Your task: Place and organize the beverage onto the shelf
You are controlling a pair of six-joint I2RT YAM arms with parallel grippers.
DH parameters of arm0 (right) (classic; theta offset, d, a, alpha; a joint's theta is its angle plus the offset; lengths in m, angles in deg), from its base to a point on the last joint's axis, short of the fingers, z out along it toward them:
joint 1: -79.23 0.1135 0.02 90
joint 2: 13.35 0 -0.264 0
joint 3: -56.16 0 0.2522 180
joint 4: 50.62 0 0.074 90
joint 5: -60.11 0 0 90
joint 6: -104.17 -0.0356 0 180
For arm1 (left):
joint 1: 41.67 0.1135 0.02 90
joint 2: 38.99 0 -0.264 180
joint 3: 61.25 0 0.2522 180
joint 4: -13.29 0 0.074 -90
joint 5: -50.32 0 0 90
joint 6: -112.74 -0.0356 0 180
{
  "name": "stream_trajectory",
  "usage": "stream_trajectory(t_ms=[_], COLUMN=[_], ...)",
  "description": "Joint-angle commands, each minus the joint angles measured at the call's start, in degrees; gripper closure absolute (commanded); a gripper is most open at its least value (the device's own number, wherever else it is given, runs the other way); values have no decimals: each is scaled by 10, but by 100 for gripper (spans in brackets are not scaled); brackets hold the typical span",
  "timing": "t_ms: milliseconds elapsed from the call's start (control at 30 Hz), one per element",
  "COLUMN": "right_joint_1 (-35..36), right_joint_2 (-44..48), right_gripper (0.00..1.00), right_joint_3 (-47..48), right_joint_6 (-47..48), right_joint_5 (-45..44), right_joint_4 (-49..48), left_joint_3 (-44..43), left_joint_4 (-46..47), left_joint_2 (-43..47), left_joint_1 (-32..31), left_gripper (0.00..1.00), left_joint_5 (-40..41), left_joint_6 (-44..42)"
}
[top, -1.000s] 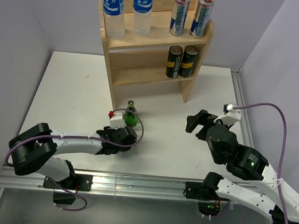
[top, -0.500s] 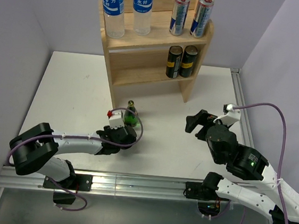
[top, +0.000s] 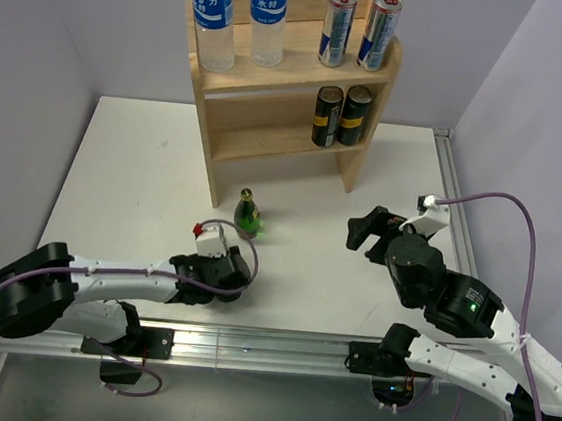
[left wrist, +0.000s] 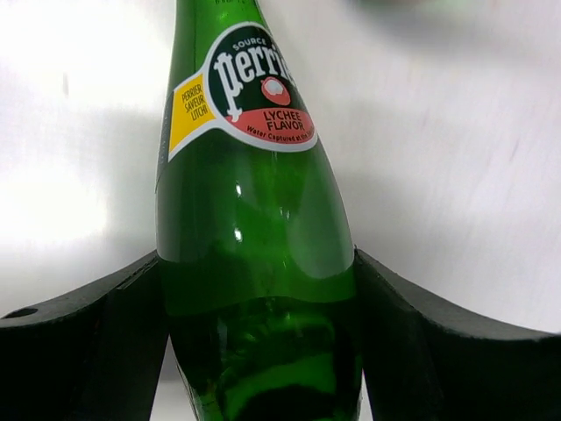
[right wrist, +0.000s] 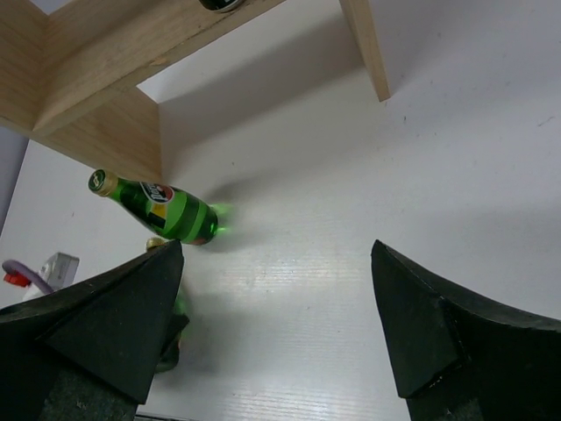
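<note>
Nearest me, the left gripper (left wrist: 256,256) has slid back a little along the surface (top: 134,175) toward my side, and its opening has stayed about the same. In the wrist view a finger lies flush against each side of the green bottle (top: 248,217), low on its body. I see no gap, so I read this as a wide hold on the glass.

The green bottle has shifted with the gripper. A second one stands upright just in front of the left side panel of the shelf (top: 260,142). I take it the grasp is already seated and the lift has not yet begun.

Off to the right, the right gripper (top: 361,229) hangs above the surface, spread wide and holding nothing.

Farthest off, the shelf carries two water bottles (top: 212,22) and two tall cans (top: 337,27) on its top board. Two dark cans (top: 328,117) stand at the right of the lower board. The left half of the lower board looks the likeliest place for the green bottle, if it fits under the top board.
</note>
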Motion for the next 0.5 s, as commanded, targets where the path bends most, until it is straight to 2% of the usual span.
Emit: stream_trajectory(t_ms=[0,167,367,400,467], right_joint_1=[5,7,7,7,8], right_joint_2=[-7,-20,-36,-38,-37], right_gripper=[6,6,6,6,6], right_joint_3=[6,9,14,14,13], right_joint_6=[-5,2,8,9,9], right_joint_5=[-4,2,5,6,5], right_joint_4=[-23,-33,-50,-52,-54], left_joint_3=[8,-6,23,26,36], left_joint_4=[-173,-229,-216,-214,-208], left_joint_2=[49,110,164,165,162], left_joint_1=[-62,-115,-119,-119,-119], left_gripper=[100,100,100,96,83], left_joint_5=[-64,-90,-123,-127,-141], left_joint_6=[89,117,117,110,104])
